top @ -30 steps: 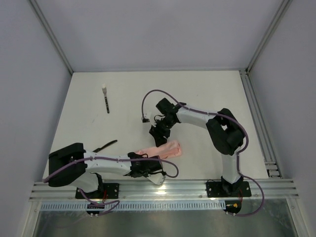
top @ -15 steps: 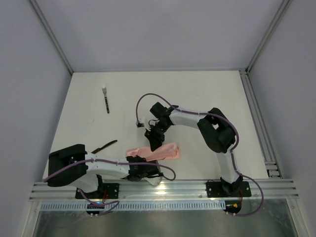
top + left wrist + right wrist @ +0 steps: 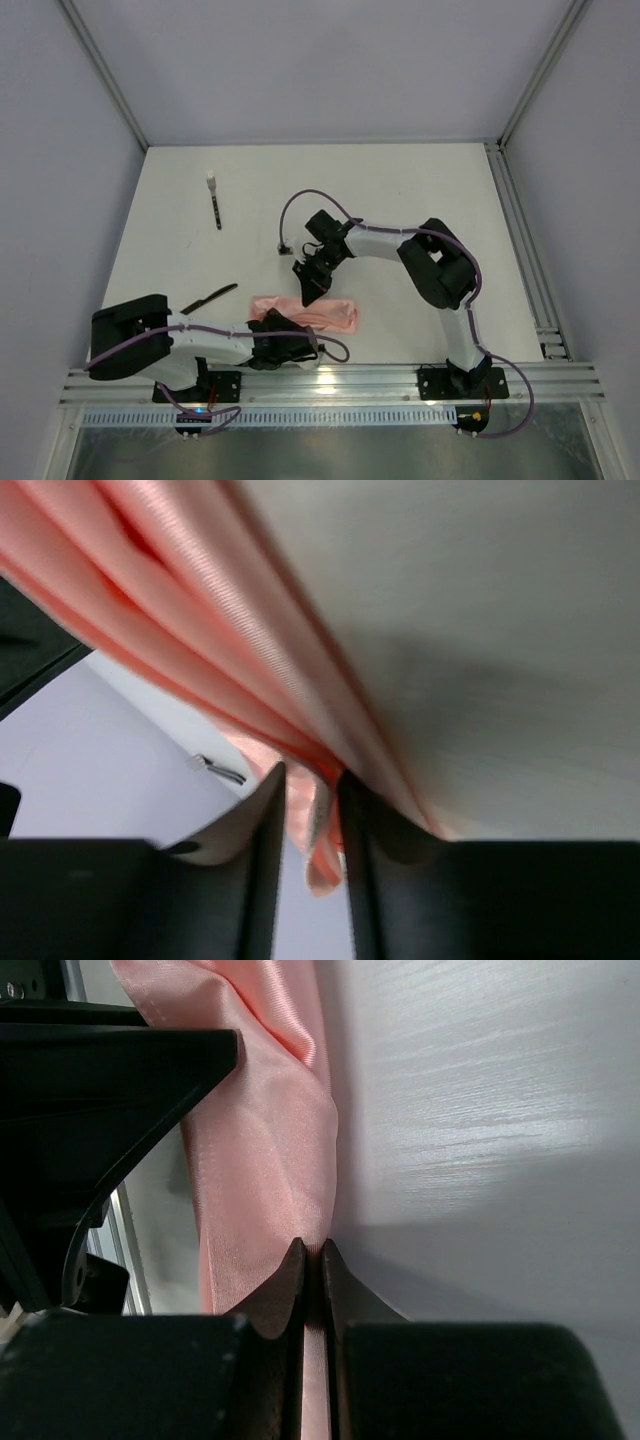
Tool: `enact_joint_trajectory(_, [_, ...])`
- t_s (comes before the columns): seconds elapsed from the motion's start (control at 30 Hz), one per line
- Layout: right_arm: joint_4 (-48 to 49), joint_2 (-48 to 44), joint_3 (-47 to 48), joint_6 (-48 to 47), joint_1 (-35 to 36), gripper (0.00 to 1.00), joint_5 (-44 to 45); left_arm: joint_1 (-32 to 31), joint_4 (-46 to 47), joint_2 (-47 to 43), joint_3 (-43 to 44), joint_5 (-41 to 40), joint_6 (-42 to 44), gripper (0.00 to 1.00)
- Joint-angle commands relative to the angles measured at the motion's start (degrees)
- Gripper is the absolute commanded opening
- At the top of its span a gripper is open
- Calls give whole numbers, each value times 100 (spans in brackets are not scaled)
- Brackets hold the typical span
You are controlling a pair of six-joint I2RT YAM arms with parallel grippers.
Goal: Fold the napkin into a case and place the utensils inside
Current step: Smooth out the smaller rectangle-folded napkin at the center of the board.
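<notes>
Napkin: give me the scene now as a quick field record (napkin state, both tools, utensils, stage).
napkin: folded into a narrow band, on the table near the arm bases
right tool: shut on the napkin's edge
left tool: jaws slightly apart, napkin fold between them; grip unclear
near utensil: on the table left of the napkin, outside it
far utensil: on the table farther back, on its own
stage: folding; no utensil inside yet

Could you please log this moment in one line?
left gripper: open around napkin | right gripper: shut on napkin | utensils: untouched
</notes>
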Motion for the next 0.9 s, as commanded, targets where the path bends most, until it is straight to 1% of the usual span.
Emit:
enact_joint_trajectory(0.0, [522,-169,-390,350,66,4,504,20,34,-241,-45,364,-305,36])
enact_joint_trajectory(0.03, [628,-249,-469,412,66,4,574,29,-27,-320,-1,390,-358,45])
enact_joint_trajectory(0.07, [716,-337,-644,474,66,4,662,55,-193,-556,43,443,-463,49])
enact_joint_trajectory(0.1, [917,-503,-732,631,57,4,828,133,-421,-828,166,626,-516,55])
enact_joint_trajectory(0.13, [1041,-583,-829,719,31,4,882,134,-424,-830,236,776,-578,58])
enact_joint_trajectory(0.2, [1470,-828,-1136,1043,-56,4,1109,362,-687,-1277,342,1083,-649,63])
enact_joint_trajectory(0.23, [1603,-891,-1242,1150,-83,4,1189,580,-739,-1453,395,1267,-649,68])
enact_joint_trajectory(0.27, [1709,-952,-1400,1247,-127,4,1268,722,-810,-1785,430,1626,-666,70])
enact_joint_trajectory(0.3, [1945,-1005,-1480,1465,-205,4,1452,854,-880,-1936,491,1864,-701,74])
enact_joint_trajectory(0.33, [2095,-1127,-1559,1607,-250,4,1558,1177,-976,-2060,657,2084,-754,76])
enact_joint_trajectory(0.37, [2236,-1198,-1760,1730,-311,4,1620,1363,-1143,-2252,763,2600,-824,77])
enact_joint_trajectory(0.4, [2533,-1260,-1857,1940,-442,4,1786,1539,-1214,-2341,869,2805,-955,79])
enact_joint_trajectory(0.43, [2684,-1391,-2041,2168,-513,4,1909,1862,-1258,-2420,1035,2912,-1035,80])
enact_joint_trajectory(0.5, [2930,-1515,-2191,2511,-723,4,2225,2006,-1171,-2517,1133,2922,-1306,81])
enact_joint_trajectory(0.53, [2941,-1646,-2340,2844,-786,4,2584,2085,-1118,-2518,1168,2913,-1386,81])
enact_joint_trajectory(0.57, [3228,-1717,-2420,2995,-830,4,2770,2138,-1066,-2501,1178,2878,-1465,81])
enact_joint_trajectory(0.6, [3300,-1796,-2508,3136,-848,4,2963,2199,-935,-2396,1178,2834,-1544,81])
enact_joint_trajectory(0.63, [3379,-1875,-2665,3337,-857,4,3305,2374,-864,-2317,1195,2825,-1693,81])
enact_joint_trajectory(0.67, [3511,-2015,-2728,3435,-857,4,3447,2515,-793,-2203,1282,2868,-1764,79])
enact_joint_trajectory(0.7, [3573,-2077,-2798,3540,-865,4,3597,2925,-793,-1888,1396,3191,-1826,76])
enact_joint_trajectory(0.73, [3643,-2139,-2929,3637,-857,4,3737,3190,-845,-1694,1545,3420,-2000,74])
enact_joint_trajectory(0.77, [3809,-2244,-2991,3804,-857,4,3956,3480,-924,-1474,1956,3753,-2115,72])
enact_joint_trajectory(0.8, [3889,-2297,-3062,3884,-857,4,4080,3744,-1020,-1263,2195,4418,-2230,68])
enact_joint_trajectory(0.83, [3977,-2341,-3175,3963,-857,4,4177,4234,-1195,-809,2432,4729,-2500,67])
enact_joint_trajectory(0.87, [4134,-2368,-3237,4094,-848,4,4265,4413,-1267,-587,2669,4932,-2616,67])
